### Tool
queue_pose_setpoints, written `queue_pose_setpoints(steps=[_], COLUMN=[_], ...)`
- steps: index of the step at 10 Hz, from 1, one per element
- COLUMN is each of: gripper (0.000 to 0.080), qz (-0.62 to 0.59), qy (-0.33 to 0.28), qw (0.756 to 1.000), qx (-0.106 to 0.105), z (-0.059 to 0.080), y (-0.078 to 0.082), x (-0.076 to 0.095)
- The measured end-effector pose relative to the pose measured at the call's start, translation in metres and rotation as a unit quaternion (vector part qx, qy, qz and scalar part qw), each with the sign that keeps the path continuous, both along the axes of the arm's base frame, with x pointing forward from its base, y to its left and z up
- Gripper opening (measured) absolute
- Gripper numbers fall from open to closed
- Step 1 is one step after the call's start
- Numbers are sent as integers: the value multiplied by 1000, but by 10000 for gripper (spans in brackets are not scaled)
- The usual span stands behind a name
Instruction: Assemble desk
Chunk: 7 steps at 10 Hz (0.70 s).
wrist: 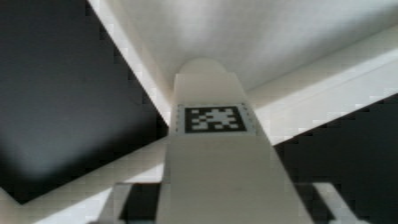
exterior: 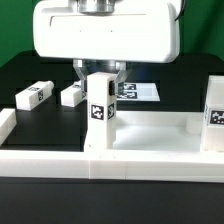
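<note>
My gripper (exterior: 101, 72) comes down from above and is shut on the top of a white square-section leg (exterior: 99, 108), which stands upright with a tag facing front. The leg's foot meets the white desk top (exterior: 150, 128), which lies flat at the front. A second leg (exterior: 214, 110) stands upright on the top at the exterior view's right. Two more legs (exterior: 33, 96) (exterior: 72, 95) lie loose on the black table behind. In the wrist view the held leg (wrist: 215, 118) fills the middle, and my gripper (wrist: 226, 205) has a finger (wrist: 128, 202) on each side of it.
The marker board (exterior: 141, 91) lies flat behind the held leg. A long white rail (exterior: 50, 165) runs along the front edge, with a white piece behind it at the exterior view's left. The table surface is black.
</note>
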<state>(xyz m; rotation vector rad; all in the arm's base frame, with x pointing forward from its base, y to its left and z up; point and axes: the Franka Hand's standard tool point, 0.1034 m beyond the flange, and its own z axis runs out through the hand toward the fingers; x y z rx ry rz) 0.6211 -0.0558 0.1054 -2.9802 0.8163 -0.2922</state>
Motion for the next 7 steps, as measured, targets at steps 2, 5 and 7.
queue_pose_setpoints(steps=[2,5,7], gripper=[292,293,293], qz=[-85,-174,-191], qy=[0,-3,-3], qw=[996,984,981], qx=[15,34,37], z=[0,0,0], y=[0,-2,-2], x=[0,0,0])
